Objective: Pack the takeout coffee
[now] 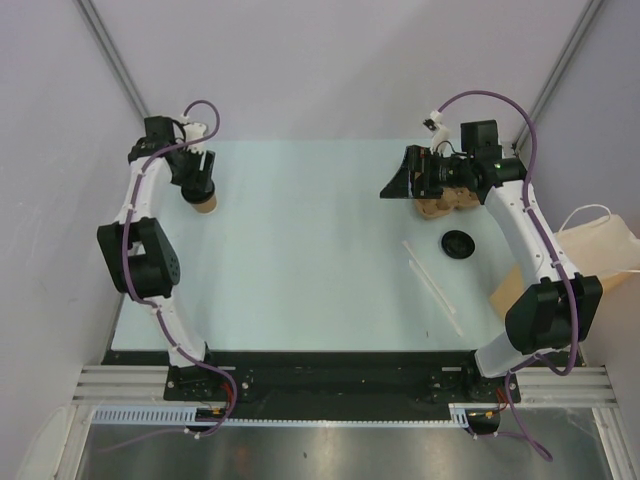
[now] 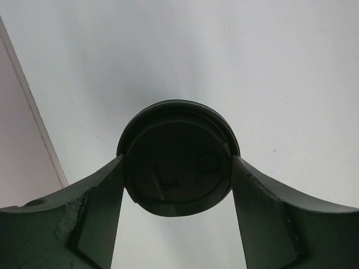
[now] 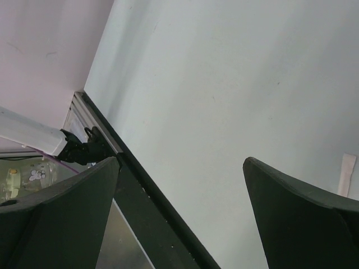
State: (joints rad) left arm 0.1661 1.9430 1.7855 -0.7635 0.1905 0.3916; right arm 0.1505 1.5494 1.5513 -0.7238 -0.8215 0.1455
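While left gripper clamps one cup, right gripper hangs open

Though the top view shows only its lower part, a lidded cup (image 1: pixel 207 206) sits at the far-left corner of the pale worktop (image 1: pixel 300 260), directly under the left gripper (image 1: pixel 198 178). Left wrist view looks at a slant onto the cup's black lid (image 2: pixel 178 162): both fingers (image 2: pixel 101 202) press vs. opposite sides of the lid rim, so this gripper is closed on the cup. Can't tell whether the cup base rests on the worktop or is raised.

Right gripper (image 1: pixel 405 180) is at far right, next to the brown cardboard cup carrier (image 1: pixel 445 202), which the arm partly covers. Wrist view has its fingers spread wide w/ nothing btwn them (image 3: pixel 180 162), only bare worktop below. Whether a 2nd cup stands in the carrier can't be made out.

A loose lid (image 1: pixel 460 243), black & round, lies flat on the worktop just nearer than the carrier, apart from it. Two thin white stirrers (image 1: pixel 432 282) lie diagonally nearer still. Paper bag (image 1: pixel 600 245) w/ white handle lies at the worktop's right edge, beyond the right arm
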